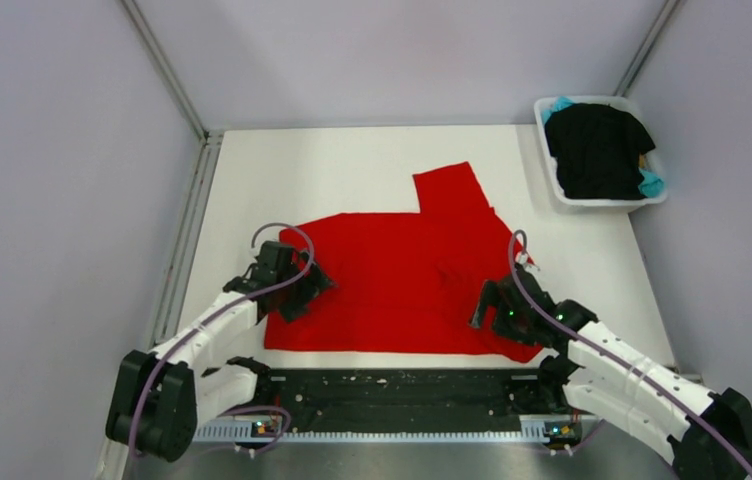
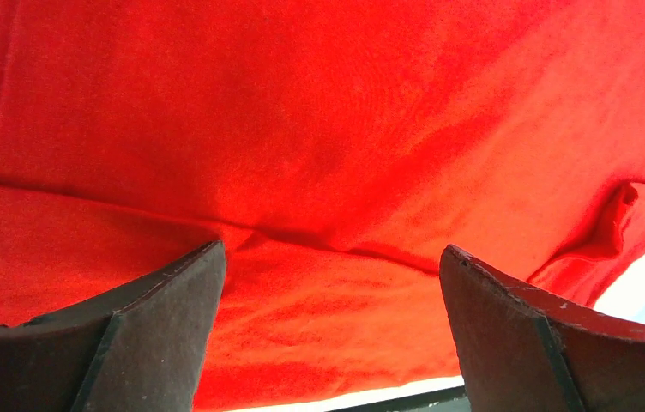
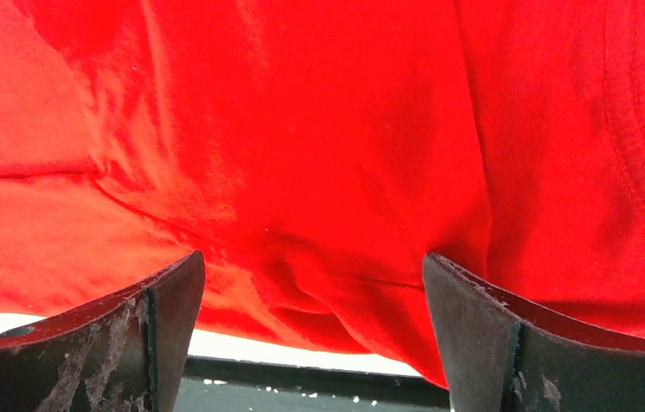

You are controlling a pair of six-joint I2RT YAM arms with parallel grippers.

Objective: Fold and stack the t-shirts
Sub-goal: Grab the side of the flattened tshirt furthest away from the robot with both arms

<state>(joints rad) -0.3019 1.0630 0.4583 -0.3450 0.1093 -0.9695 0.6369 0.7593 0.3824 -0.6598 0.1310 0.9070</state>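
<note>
The red t-shirt (image 1: 402,275) lies spread on the white table, one sleeve pointing to the far side. It fills the left wrist view (image 2: 328,129) and the right wrist view (image 3: 302,129). My left gripper (image 1: 297,295) is open over the shirt's near left edge, fingers (image 2: 165,335) apart with cloth between them. My right gripper (image 1: 492,305) is open over the near right corner, fingers (image 3: 482,335) apart above a small fold. A black t-shirt (image 1: 597,150) and a teal one (image 1: 652,184) lie in the tub.
The white plastic tub (image 1: 555,185) stands at the table's far right corner. A black rail (image 1: 402,390) runs along the near edge between the arm bases. Grey walls and metal posts close in the left, back and right sides.
</note>
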